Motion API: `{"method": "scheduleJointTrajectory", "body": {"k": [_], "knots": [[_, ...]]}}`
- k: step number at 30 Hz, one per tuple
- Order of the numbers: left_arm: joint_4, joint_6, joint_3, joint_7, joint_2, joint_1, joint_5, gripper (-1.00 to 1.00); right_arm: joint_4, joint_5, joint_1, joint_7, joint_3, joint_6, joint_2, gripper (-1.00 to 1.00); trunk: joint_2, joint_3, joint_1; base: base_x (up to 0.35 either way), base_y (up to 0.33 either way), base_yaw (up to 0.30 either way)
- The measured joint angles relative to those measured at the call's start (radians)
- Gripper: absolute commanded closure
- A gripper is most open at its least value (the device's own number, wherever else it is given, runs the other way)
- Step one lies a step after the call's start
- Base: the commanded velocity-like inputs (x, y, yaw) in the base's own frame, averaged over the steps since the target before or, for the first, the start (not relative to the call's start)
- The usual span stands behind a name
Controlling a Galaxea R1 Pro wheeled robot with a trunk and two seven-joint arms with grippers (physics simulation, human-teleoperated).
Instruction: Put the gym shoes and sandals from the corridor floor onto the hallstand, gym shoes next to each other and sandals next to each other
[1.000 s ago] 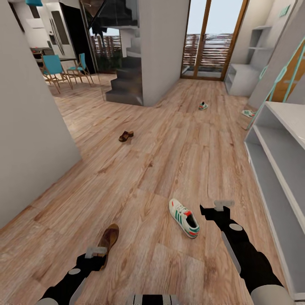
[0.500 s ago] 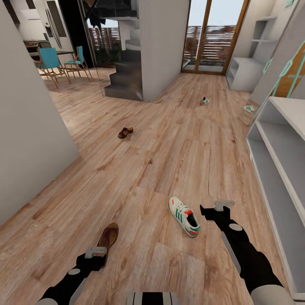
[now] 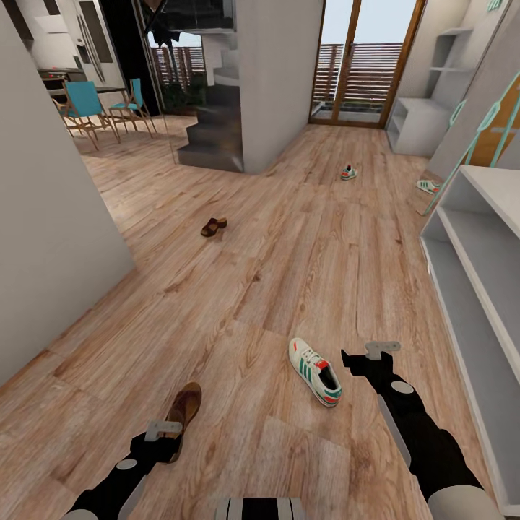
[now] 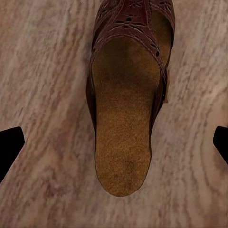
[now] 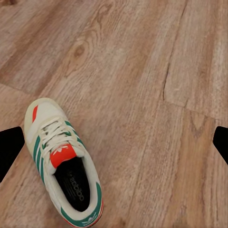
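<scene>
One gym shoe (image 3: 315, 371) lies on the corridor floor (image 3: 289, 253) just left of my right gripper (image 3: 368, 355). In the right wrist view this gym shoe (image 5: 64, 166) sits off to one side of the open right gripper (image 5: 114, 145). A second gym shoe (image 3: 348, 172) lies far ahead. My left gripper (image 3: 165, 433) hovers over the near sandal (image 3: 185, 408). In the left wrist view the open left gripper (image 4: 114, 147) has the sandal (image 4: 126, 109) between its fingertips (image 4: 9, 147), apart from them. The other sandal (image 3: 214, 226) lies mid-corridor. The hallstand (image 3: 415, 123) stands at the far right.
A long low white shelf unit (image 3: 477, 274) with teal lettering above runs along the right wall. A grey wall (image 3: 50, 217) bounds the left. Ahead are a pillar with stairs (image 3: 217, 137), glass doors (image 3: 357, 72) and teal chairs (image 3: 87, 108).
A second ago the whole picture shifted a little as the camera moved. Arms, shoes and sandals keep their places.
</scene>
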Motion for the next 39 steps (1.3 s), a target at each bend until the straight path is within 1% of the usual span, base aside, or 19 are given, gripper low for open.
{"method": "scheduleJointTrajectory", "body": {"k": [13, 18, 27, 39], "knots": [[0.0, 0.001, 0.001, 0.0, -0.001, 0.002, 0.0, -1.0, -0.001, -0.001, 0.0, 0.0, 0.002, 0.0, -0.001, -1.0, 0.0, 0.0, 0.0, 0.043, 0.0, -0.001], [-0.001, 0.001, 0.0, 0.0, -0.001, 0.001, 0.0, -1.0, -0.002, -0.001, 0.0, 0.0, 0.004, 0.003, 0.001, -1.0, 0.0, 0.0, 0.0, 0.005, 0.0, -0.138], [0.0, 0.0, 0.0, 0.0, 0.0, 0.003, 0.001, -1.0, -0.004, -0.001, 0.0, 0.0, 0.003, 0.003, 0.002, -1.0, 0.0, 0.0, 0.0, 0.18, 0.0, -0.022], [-0.001, 0.001, 0.0, 0.0, -0.001, 0.003, 0.0, -1.0, -0.005, -0.002, 0.0, 0.0, 0.0, 0.003, 0.002, -1.0, 0.0, 0.0, 0.0, 0.02, 0.0, -0.001]]}}
